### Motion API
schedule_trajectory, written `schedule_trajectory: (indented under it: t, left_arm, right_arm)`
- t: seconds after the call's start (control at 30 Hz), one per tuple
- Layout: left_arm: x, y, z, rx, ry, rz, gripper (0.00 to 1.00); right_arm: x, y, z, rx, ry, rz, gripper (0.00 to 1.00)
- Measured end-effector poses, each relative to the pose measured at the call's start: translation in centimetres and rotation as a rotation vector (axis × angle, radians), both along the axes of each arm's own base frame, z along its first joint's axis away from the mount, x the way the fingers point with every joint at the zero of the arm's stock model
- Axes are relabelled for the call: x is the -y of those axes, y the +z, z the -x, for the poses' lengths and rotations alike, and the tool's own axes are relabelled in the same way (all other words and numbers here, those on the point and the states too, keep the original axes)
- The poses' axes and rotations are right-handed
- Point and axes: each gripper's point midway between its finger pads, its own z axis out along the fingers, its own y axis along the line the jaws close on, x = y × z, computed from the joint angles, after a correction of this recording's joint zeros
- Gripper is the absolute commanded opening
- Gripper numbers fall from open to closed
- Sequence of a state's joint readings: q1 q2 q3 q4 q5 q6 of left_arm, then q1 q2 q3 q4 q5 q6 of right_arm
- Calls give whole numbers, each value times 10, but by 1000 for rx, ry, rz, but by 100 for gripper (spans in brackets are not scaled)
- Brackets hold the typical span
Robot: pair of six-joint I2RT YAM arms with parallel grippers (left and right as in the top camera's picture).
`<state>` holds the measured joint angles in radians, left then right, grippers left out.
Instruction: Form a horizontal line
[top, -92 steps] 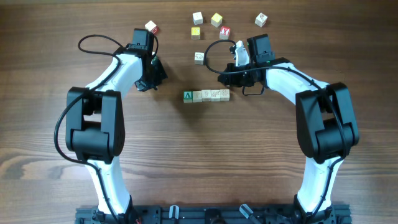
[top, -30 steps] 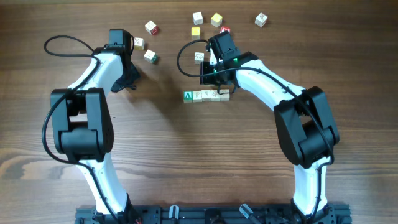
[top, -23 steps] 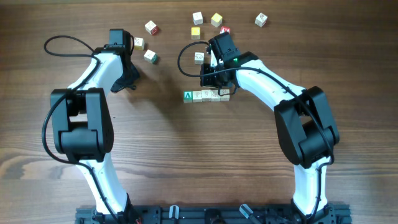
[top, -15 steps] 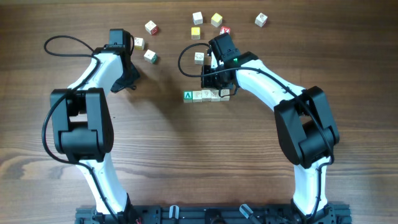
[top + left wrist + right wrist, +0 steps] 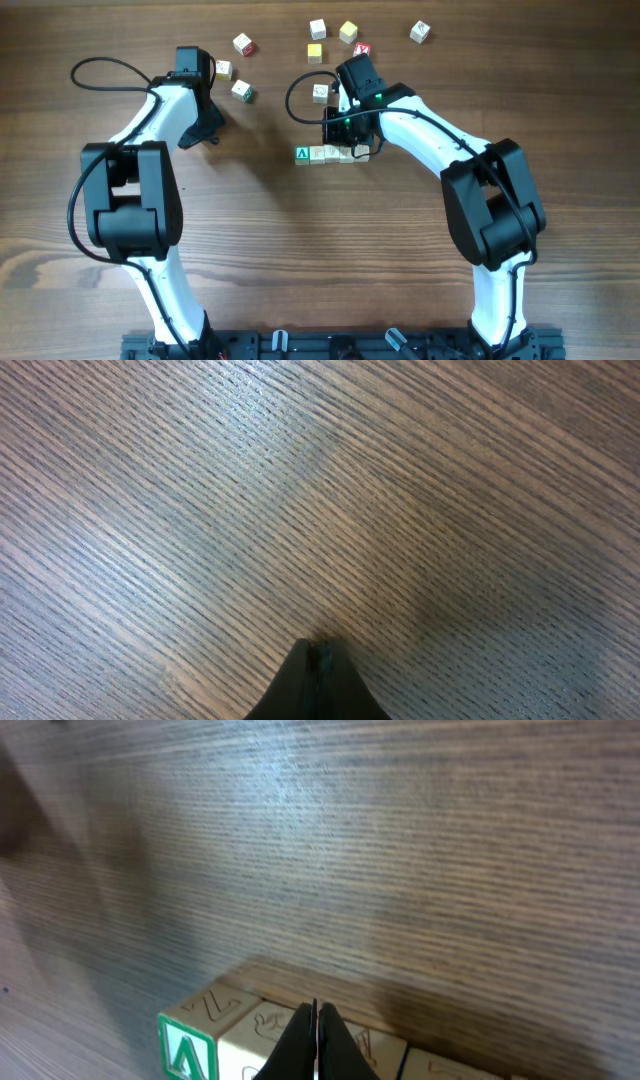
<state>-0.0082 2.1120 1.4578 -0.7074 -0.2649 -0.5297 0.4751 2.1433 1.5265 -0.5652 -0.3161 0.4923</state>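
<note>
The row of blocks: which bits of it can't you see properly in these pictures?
- Overhead: the right gripper covers part of the right end of the row of cubes, so there is no sure count.
- Right wrist: the bottom edge cuts the row off; the shut fingers hide a middle cube's mark.
- Overhead: the pale cubes' marks are too small to read.

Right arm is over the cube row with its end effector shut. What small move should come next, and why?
Probably lift the right end effector straight up. It is shut, holds nothing, and its tips sit at the horizontal line, whose cubes already look straight and touching; sideways motion could knock them.
</note>
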Motion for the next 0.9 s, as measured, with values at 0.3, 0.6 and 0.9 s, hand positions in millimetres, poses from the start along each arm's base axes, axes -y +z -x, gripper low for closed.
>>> schedule_trajectory:
  t: [0.3, 0.6, 0.9]
  left_arm:
    - [0, 0, 0, 0, 0, 0, 4]
    - [0, 0, 0, 0, 0, 0, 4]
    - [0, 0, 0, 0, 0, 0, 4]
  right_arm:
    - [1, -1, 3, -15, 0, 5, 5]
    - [2, -2, 4, -19, 0, 7, 4]
    - [0, -1, 2, -8, 0, 2, 4]
